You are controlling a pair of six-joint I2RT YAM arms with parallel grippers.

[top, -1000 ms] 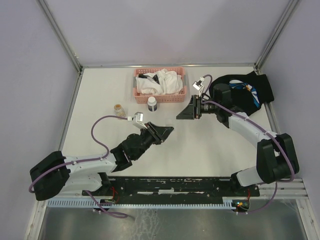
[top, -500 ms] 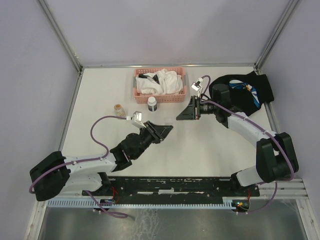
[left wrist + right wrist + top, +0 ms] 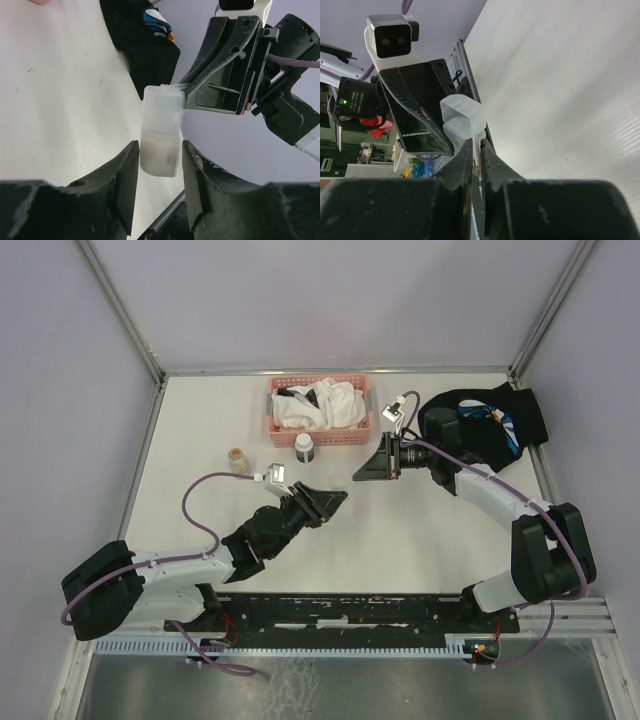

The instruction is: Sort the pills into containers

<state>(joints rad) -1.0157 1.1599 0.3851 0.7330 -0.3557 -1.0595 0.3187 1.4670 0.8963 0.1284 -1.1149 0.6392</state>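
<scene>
Above the middle of the white worktop, the two claws meet nose to nose over one small thing. Seen from the left wrist, the left claw has the clear container between its two dark fingers, no longer gripping its sides. Its jaws are opening to let go of the container, which the right claw holds off the surface. The container lies along the fingers with its far end poking out past their tips. There is a brownish smudge inside, but I cannot tell what it is.

The right claw comes in from the opposite side, with its tips right at the container's far corner. The right wrist view shows its fingers pressed almost flat together with a thin lip of pale plastic caught between them. From overhead the container shows only faintly.

Further back stand a pink basket of white cloths, a white-capped bottle just in front of it, an amber bottle off to the left, and a black bag at the right.
</scene>
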